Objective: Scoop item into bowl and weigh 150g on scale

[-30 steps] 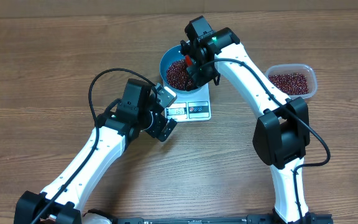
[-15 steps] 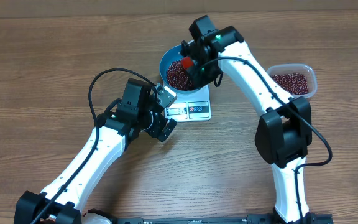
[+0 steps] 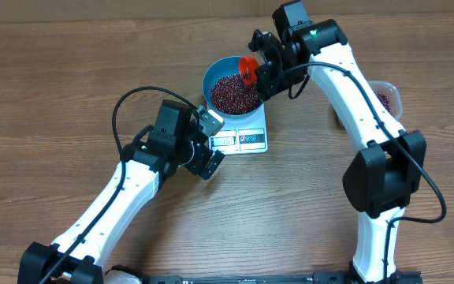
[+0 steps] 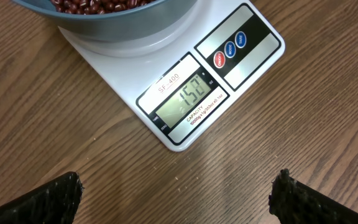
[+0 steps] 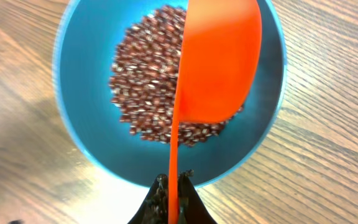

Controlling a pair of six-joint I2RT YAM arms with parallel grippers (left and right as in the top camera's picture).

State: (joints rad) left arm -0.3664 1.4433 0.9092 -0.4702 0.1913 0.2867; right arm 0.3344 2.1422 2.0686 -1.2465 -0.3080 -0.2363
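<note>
Evidently the scoop (image 3: 247, 68) is clenched in the right jaws over the bowl's (image 3: 211, 76) 2 o'clock rim; the released left jaws are aimed so the scale (image 4: 185, 106) is read.

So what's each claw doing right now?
Left gripper: open, empty, beside the scale.
Right gripper: shut on the orange scoop, over the bowl.

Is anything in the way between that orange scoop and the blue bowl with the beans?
Nothing visible. The right hand holds the orange scoop above the open top of the blue bowl, with only the beans beneath it. The left hand sits open near the scale, off to the side.
</note>
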